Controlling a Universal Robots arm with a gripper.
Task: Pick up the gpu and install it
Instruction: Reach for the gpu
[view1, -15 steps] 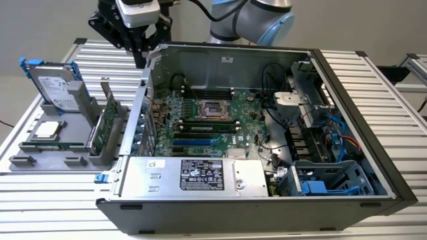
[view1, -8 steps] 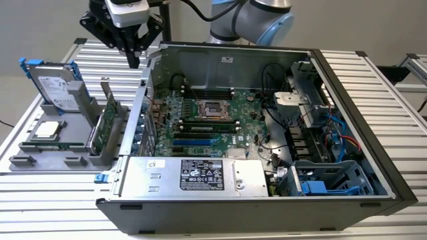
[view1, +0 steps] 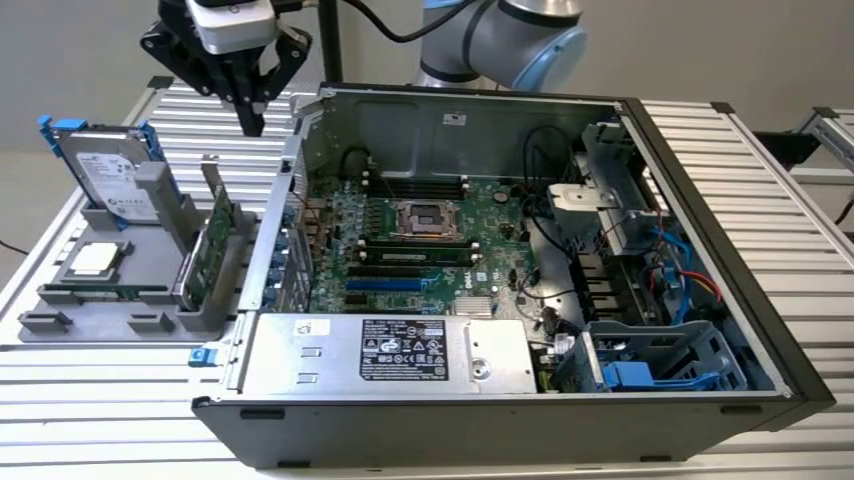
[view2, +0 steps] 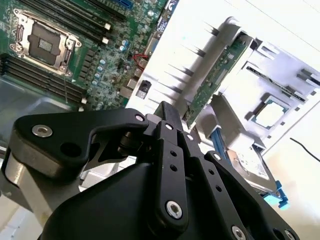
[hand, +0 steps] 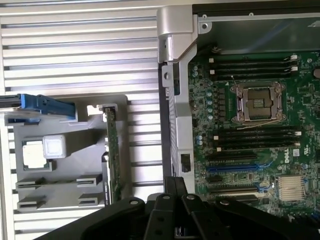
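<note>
The end effector (view1: 251, 121) hangs above the slatted tabletop (view1: 747, 170) at the exterior view's far left. Its two black fingers are pressed together and pinch nothing. It sits over the strip between a grey holder (view1: 80, 328) and the left wall of the open computer case (view1: 707, 330).

The gpu (view1: 220, 238) stands on edge in a slot of that holder, just left of the case. Its thin silver bracket points up at the far end. It is well below the end effector and apart from it. In the first wrist view the gpu (hand: 114, 155) shows edge-on as a narrow green strip.

Further left in the holder, a hard drive (view1: 114, 178) with blue rails leans upright. A processor chip (view1: 91, 260) lies flat nearer the front.

Inside the case the motherboard (view1: 400, 240) lies flat, with the power supply (view1: 387, 350) along the near side.
</note>
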